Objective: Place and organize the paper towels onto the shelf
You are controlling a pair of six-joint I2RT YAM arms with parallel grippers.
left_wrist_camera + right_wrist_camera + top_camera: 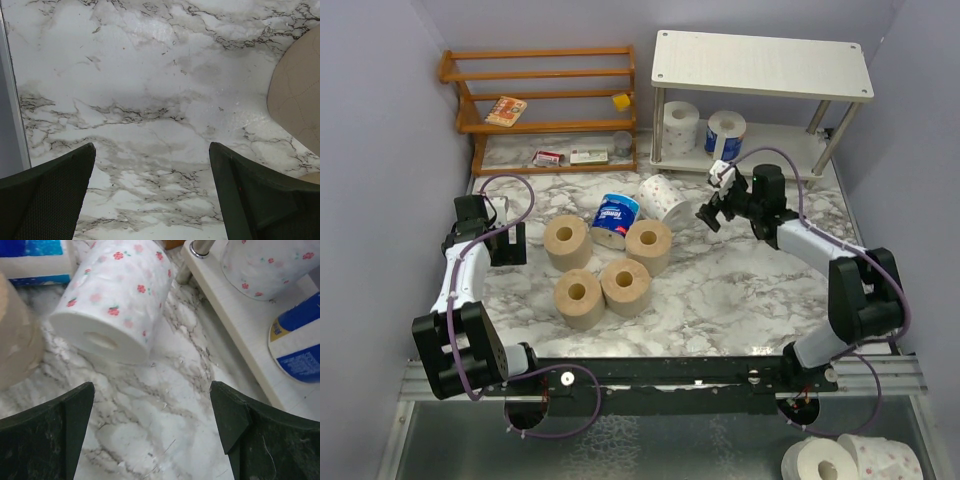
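Right end effector [712,213]: spread wide open, nothing gripped, near the lower board of the shelf [760,62]. Just ahead of it, a dotted white roll [112,300] is laid on its side on the tabletop [720,290]. Left end effector [507,245]: also opened wide and empty, over bare marble beside the tan rolls [625,287]. Those four are stood upright in a cluster mid-tabletop, and a blue-wrapped roll [616,219] is tipped on its side just behind them. On the shelf's lower board, a second dotted roll [681,124] and a second blue-wrapped roll [726,132] are already stood side by side.
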